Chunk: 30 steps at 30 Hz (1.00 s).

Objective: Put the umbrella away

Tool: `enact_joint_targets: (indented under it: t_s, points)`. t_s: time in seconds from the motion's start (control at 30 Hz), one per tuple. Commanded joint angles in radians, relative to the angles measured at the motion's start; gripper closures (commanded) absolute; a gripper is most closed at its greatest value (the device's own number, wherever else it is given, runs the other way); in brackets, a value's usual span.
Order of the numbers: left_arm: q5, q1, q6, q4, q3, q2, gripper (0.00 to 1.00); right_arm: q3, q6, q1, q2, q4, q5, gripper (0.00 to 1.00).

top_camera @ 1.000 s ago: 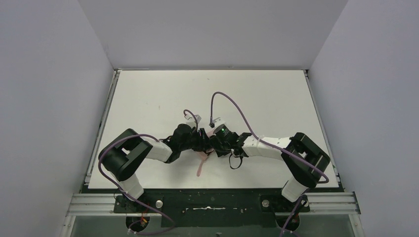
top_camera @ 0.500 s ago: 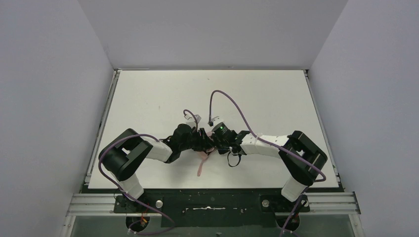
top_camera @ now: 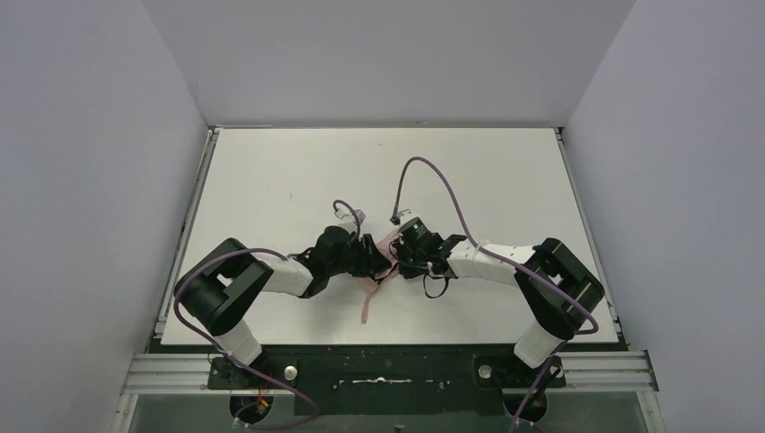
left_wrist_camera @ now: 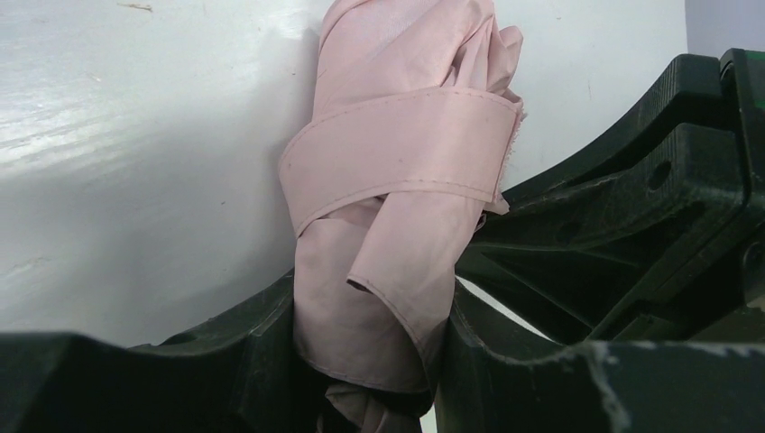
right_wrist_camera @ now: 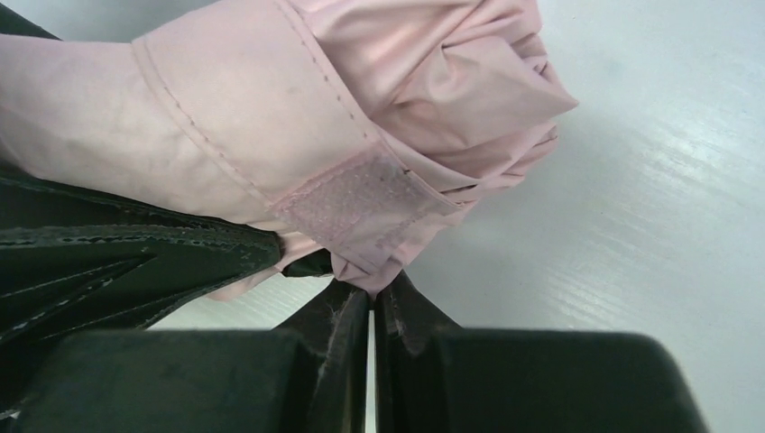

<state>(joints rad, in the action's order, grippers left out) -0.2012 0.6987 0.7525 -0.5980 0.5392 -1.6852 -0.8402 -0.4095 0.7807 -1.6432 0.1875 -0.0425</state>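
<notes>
From above, little of the umbrella [top_camera: 373, 279] to go on: a pink sliver on the white table [top_camera: 271, 180], mid-width and toward the near edge, caught between the two wrists, with a thin pink tail [top_camera: 365, 307] trailing toward the bases. Left gripper [top_camera: 376, 266] and right gripper [top_camera: 395, 261] nose to nose over the fabric, black on black. No telling from here how either pair of jaws stands.

Much closer from the left wrist: umbrella [left_wrist_camera: 388, 262] folded, its rolled canopy bound by a stitched strap [left_wrist_camera: 406, 149] wrapped across it. Clamped low down in the left gripper [left_wrist_camera: 370, 361], a black finger [left_wrist_camera: 253, 343] pressed to each side of the bundle, jaws partly spread and filled with fabric. At right, the black body of the right gripper [left_wrist_camera: 631, 198], close against the bundle.

Only from the right wrist: a rough fastening patch [right_wrist_camera: 347, 206] on the strap's end, and the bunched canopy tip [right_wrist_camera: 487, 81] over bare table. Right gripper [right_wrist_camera: 372, 311] pressed together, fingertips meeting just at the strap's lower edge — cannot tell whether any fabric is nipped between them. Along the lower left, black of the left gripper [right_wrist_camera: 117, 262] against the bundle.
</notes>
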Motion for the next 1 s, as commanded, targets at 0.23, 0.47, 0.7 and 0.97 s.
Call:
enact_joint_targets:
  t_s: [0.23,0.47,0.7,0.97]
  points:
    - [0.136,-0.019,-0.077,0.293,-0.005,0.074,1.0,0.101,-0.084,-0.077,0.122,0.282,0.127,1.0]
    - [0.146,-0.027,-0.096,0.325,-0.018,0.098,1.0,0.098,-0.083,-0.105,0.175,0.334,0.133,1.0]
    - [0.122,-0.022,-0.11,0.308,-0.008,0.079,1.0,0.115,-0.001,-0.106,0.183,0.243,-0.009,1.0]
    - [0.09,-0.004,-0.122,0.273,-0.005,0.038,1.0,0.091,0.034,-0.106,0.233,0.209,-0.019,0.85]
